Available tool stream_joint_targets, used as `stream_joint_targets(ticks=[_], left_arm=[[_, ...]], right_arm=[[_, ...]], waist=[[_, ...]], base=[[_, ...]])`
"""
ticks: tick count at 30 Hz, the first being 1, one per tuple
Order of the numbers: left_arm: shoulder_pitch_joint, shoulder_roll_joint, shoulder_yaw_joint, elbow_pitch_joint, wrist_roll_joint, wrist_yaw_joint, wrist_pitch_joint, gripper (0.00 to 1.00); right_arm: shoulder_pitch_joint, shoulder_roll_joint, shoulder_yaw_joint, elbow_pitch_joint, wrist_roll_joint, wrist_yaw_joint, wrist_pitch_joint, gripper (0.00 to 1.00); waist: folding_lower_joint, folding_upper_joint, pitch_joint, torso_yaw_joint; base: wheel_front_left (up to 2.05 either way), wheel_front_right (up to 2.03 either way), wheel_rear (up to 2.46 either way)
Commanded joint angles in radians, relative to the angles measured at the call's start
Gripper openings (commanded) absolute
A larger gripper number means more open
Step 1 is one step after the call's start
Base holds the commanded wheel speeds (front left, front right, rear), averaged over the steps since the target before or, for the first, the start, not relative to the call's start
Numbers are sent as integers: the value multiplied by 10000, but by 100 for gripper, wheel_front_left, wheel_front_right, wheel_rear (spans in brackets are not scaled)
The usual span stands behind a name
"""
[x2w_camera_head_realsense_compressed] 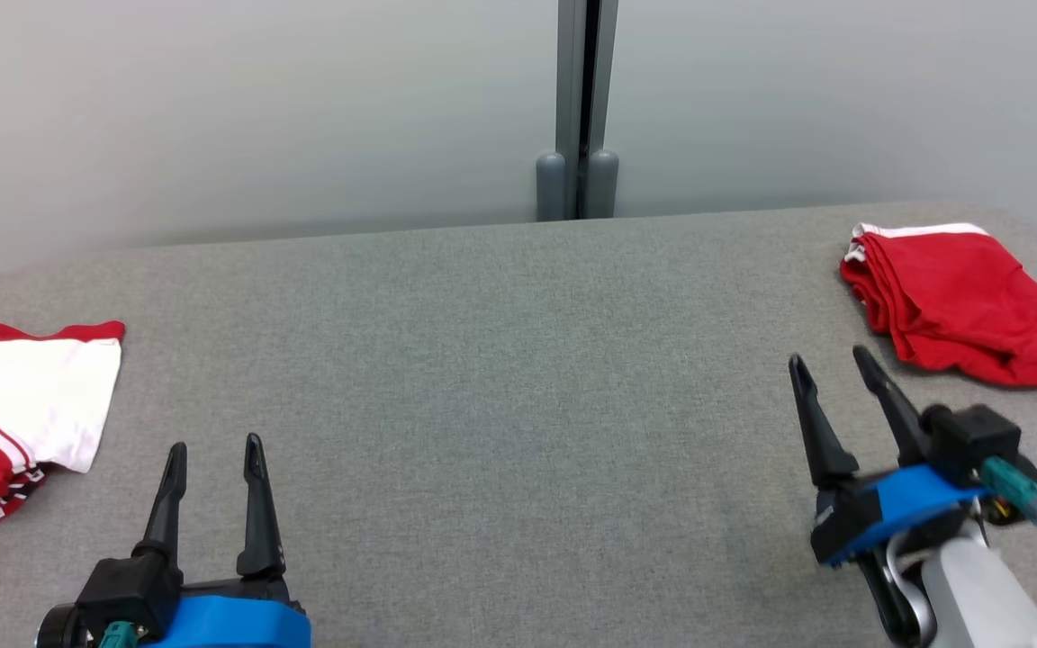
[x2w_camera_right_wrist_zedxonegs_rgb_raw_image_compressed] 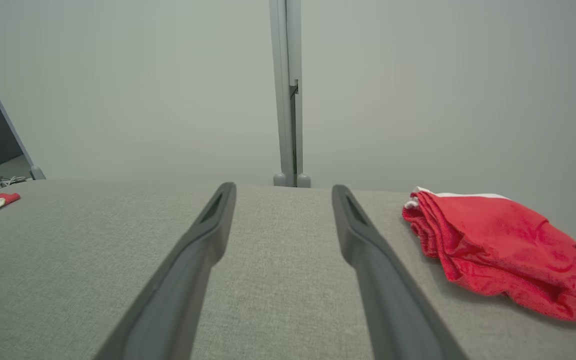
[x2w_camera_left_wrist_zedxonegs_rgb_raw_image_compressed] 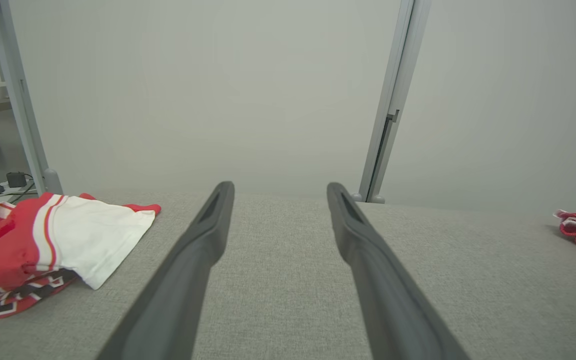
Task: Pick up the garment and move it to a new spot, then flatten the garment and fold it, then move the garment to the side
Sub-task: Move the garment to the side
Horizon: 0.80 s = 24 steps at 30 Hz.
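Left tool and right tool, jaws apart and empty, above the table. The red garment lies folded near the right tool — a careless pinch could catch several layers, or the red-and-white garment be taken instead.
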Motion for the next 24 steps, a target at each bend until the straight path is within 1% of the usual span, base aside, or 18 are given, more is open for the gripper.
stream_joint_targets(ticks=[1, 3, 8, 15, 19, 24], left_arm=[[109, -4, 6, 42, -39, 30, -46, 100], [155, -9, -12, 62, -52, 21, -47, 100], [344, -30, -33, 89, -102, 36, -47, 100], [401, -51, -64, 192, -129, 68, -47, 100], [363, -55, -72, 200, -127, 96, -47, 100], [342, -48, -55, 238, -83, 96, -47, 100]], right_arm=[[474, 85, -220, -359, -30, -1, 112, 100], [719, 149, -334, -582, -67, -1, 159, 100], [1841, 382, -689, -1846, -344, -1, 591, 100], [3138, 884, -1269, -3505, -679, 0, 1139, 100], [3588, 1052, -1437, -4066, -872, 0, 1396, 100], [3828, 1124, -1580, -4380, -927, 0, 1547, 100]], waist=[[2, 0, -107, 10], [2, 0, -158, 35], [2, 0, -306, 71], [2, 0, -394, 213], [2, 0, -414, 248], [2, 0, -437, 260]], base=[[0, 0, 0], [0, 0, 0], [0, 0, 0], [0, 0, 0], [0, 0, 0], [0, 0, 0]])
